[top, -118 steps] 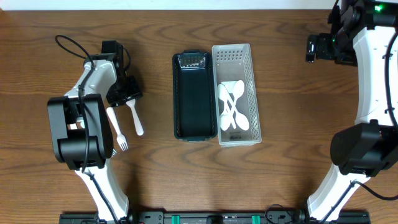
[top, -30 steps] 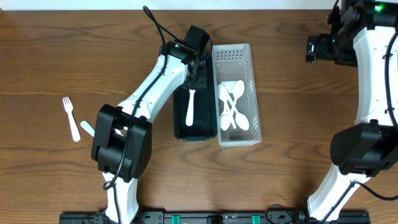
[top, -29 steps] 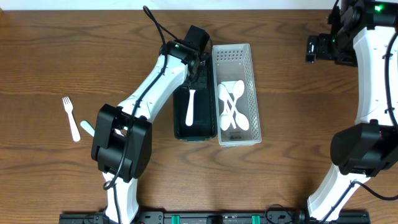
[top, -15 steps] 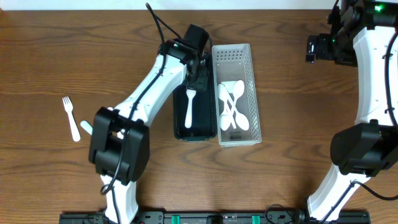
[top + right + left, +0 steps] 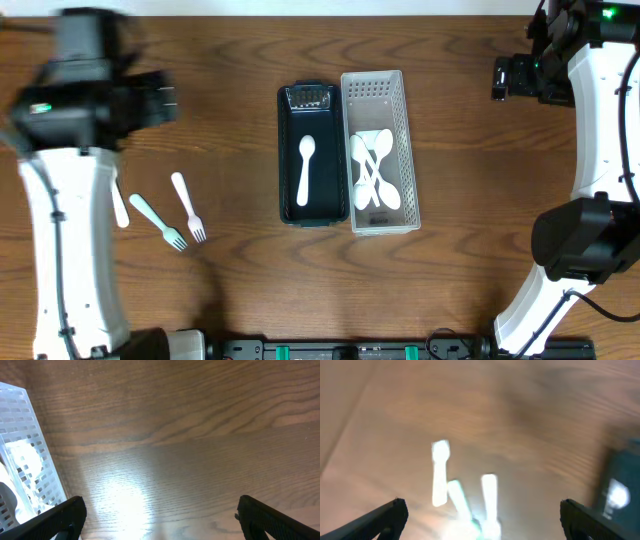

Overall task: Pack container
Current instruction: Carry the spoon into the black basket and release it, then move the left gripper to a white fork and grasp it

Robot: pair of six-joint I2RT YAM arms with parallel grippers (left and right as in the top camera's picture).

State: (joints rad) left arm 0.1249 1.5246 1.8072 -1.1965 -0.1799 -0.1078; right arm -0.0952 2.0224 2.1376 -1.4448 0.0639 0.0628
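Observation:
A black container [image 5: 290,160] stands mid-table with one white spoon [image 5: 305,170] lying in it. Beside it on the right, a white perforated basket [image 5: 400,150] holds several white spoons [image 5: 372,175]. A white fork [image 5: 187,207], a mint fork [image 5: 158,222] and a third white utensil [image 5: 120,210], partly under the arm, lie at the left. My left gripper [image 5: 155,100] is open, empty and motion-blurred, high above those utensils [image 5: 489,505]. My right gripper [image 5: 512,78] is open and empty at the far right, over bare wood.
The left wrist view is blurred; the black container's edge [image 5: 620,495] shows at its right. The right wrist view shows the white basket's wall [image 5: 20,460] at its left and bare wood elsewhere.
My left gripper has let go of the white spoon in the black container and swung back to the far left. The right arm has not moved.

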